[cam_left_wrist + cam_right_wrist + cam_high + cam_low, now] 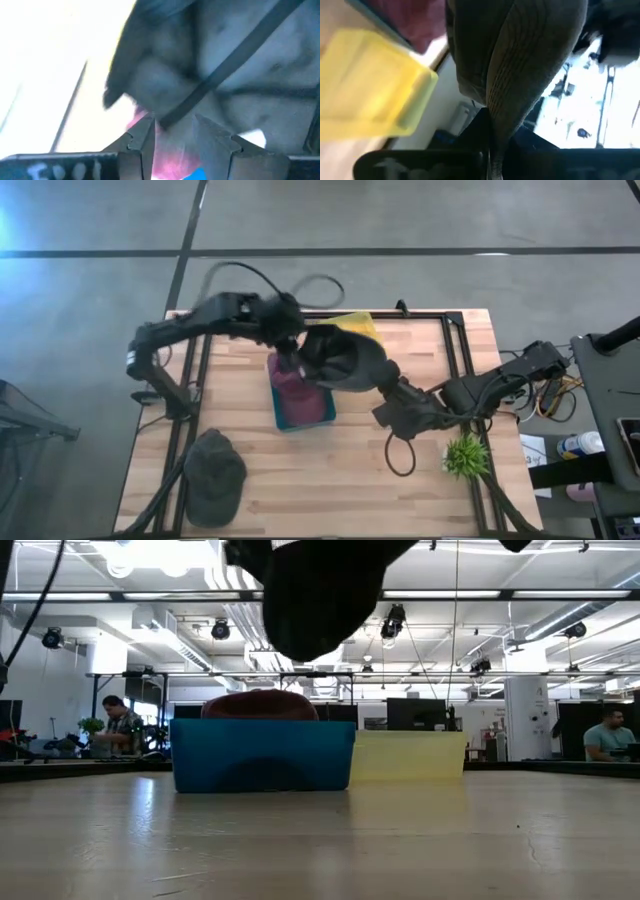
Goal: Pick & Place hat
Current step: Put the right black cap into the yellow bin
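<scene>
A: so where's the black cap (340,358) rn?

B: up in the air, right gripper (492,131) clamped on its brim, hanging just over the blue bin (300,418) with the maroon hat (298,395) in it.

A: left gripper (172,134)?

B: right by the cap's other side, fingers parted with a strap between them. Yellow bin (375,85) beside it, another dark cap (214,473) well off.

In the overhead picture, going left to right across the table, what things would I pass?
Dark grey cap lying flat → blue bin holding a maroon hat → dark hat held up between both arms → small green plant.
</scene>
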